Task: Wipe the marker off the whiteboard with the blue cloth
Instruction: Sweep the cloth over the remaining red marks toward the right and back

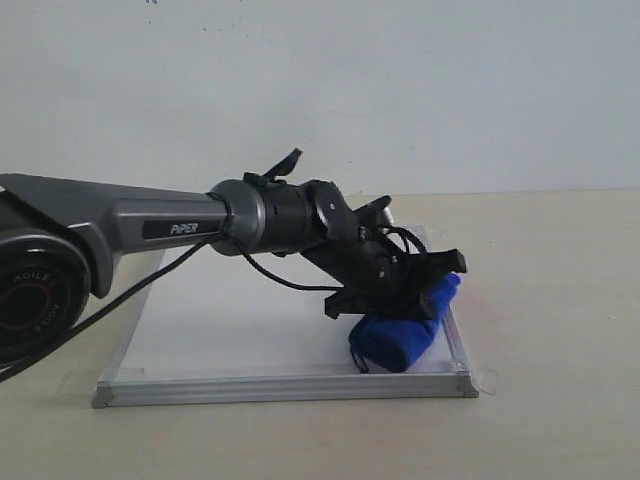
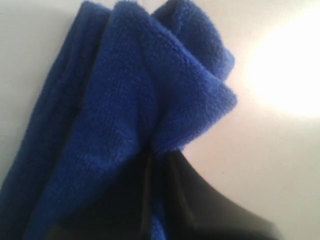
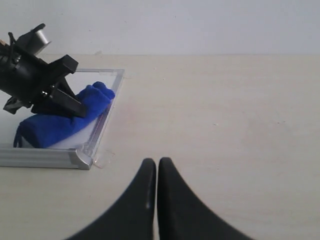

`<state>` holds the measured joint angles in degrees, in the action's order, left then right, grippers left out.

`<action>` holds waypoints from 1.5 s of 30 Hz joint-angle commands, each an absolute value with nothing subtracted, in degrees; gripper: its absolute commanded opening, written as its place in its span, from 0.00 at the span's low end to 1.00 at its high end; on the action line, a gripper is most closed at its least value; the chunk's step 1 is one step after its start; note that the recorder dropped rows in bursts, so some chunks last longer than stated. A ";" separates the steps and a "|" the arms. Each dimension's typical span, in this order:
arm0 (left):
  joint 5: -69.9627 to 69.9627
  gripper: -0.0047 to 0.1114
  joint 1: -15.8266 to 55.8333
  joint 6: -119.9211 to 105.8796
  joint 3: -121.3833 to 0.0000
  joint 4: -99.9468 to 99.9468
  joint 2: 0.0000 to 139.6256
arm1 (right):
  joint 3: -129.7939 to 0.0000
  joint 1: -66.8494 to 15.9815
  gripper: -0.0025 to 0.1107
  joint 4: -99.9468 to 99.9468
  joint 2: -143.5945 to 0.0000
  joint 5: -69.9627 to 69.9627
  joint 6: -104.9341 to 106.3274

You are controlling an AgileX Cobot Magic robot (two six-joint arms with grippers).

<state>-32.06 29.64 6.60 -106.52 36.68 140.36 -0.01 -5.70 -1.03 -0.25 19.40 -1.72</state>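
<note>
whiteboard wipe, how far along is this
Done: the left gripper is shut on the blue cloth, which rests on the whiteboard near its right edge. In hand: the wiping itself. Left: unclear; no red marker lines show on the bare board, but the arm and cloth hide part of it. The right gripper sits shut above the table, idle.

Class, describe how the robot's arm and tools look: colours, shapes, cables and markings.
The left arm is a grey tapered link lettered PiPER in white, ending in a black cylindrical wrist. A black cable loops under it. The left tool is black and angular. The right tool has two smooth black fingers curving to narrow tips.
</note>
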 commanded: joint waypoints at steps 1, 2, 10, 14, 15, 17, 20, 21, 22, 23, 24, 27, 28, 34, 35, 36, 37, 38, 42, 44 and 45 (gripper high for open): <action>-39.37 0.07 23.01 9.91 -105.33 30.84 142.38 | 0.00 -5.86 0.03 -0.90 0.00 19.08 -1.53; -40.70 0.07 21.62 9.91 -105.33 30.07 142.30 | 0.00 -5.86 0.03 -0.90 0.00 19.08 -1.53; -45.12 0.07 14.63 11.43 -105.33 19.37 138.72 | 0.00 -5.86 0.03 -0.90 0.00 19.08 -1.53; -47.27 0.07 11.54 16.12 -105.33 12.69 135.72 | 0.00 -5.86 0.03 -0.90 0.00 19.08 -1.53; -47.83 0.07 11.04 17.97 -105.33 9.96 135.24 | 0.00 -5.86 0.03 -0.90 0.00 19.08 -1.53; -49.55 0.07 10.21 21.86 -105.33 2.88 134.01 | 0.00 -5.86 0.03 -0.90 0.00 19.08 -1.53; -54.16 0.07 9.24 26.31 -105.33 -7.87 133.18 | 0.00 -5.86 0.03 -0.90 0.00 19.08 -1.53; -56.00 0.07 9.23 27.18 -105.33 -10.26 133.13 | 0.00 -5.86 0.03 -0.90 0.00 19.08 -1.53; -57.51 0.07 9.13 27.53 -105.33 -12.64 133.13 | 0.00 -5.86 0.03 -0.90 0.00 19.08 -1.53; -58.63 0.07 9.10 27.52 -105.23 -14.34 133.13 | 0.00 -5.86 0.03 -0.90 0.00 19.08 -1.53; -59.05 0.07 9.10 27.52 -105.22 -15.29 133.13 | 0.00 -5.86 0.03 -0.90 0.00 19.08 -1.53; -58.48 0.07 9.10 27.42 -104.99 -12.86 133.13 | 0.00 -5.86 0.03 -0.90 0.00 19.08 -1.53; -58.19 0.07 9.10 27.42 -104.99 -10.27 133.27 | 0.00 -5.86 0.03 -0.90 0.00 19.08 -1.53; -53.33 0.07 9.94 17.37 -102.82 14.10 133.66 | 0.00 -5.86 0.03 -0.90 0.00 19.08 -1.53; -53.30 0.07 10.51 13.39 -102.20 19.37 133.74 | 0.00 -5.86 0.03 -0.90 0.00 19.08 -1.53; -53.30 0.07 11.19 9.66 -101.48 23.85 133.74 | 0.00 -5.86 0.03 -0.90 0.00 19.08 -1.53; -53.30 0.07 11.86 7.43 -100.86 27.20 133.74 | 0.00 -5.86 0.03 -0.90 0.00 19.08 -1.53; -53.30 0.07 12.79 6.23 -100.22 29.75 133.74 | 0.00 -5.86 0.03 -0.90 0.00 19.08 -1.53; -48.67 0.07 17.09 5.95 -98.92 35.60 133.74 | 0.00 -5.86 0.03 -0.90 0.00 19.08 -1.53; -45.92 0.07 19.19 5.95 -98.92 36.87 133.79 | 0.00 -5.86 0.03 -0.90 0.00 19.08 -1.53; -44.92 0.07 20.32 5.95 -98.92 37.01 133.79 | 0.00 -5.86 0.03 -0.90 0.00 19.08 -1.53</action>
<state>-47.80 17.24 6.74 -99.50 34.04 133.30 -0.01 -5.70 -1.03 -0.25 19.40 -1.72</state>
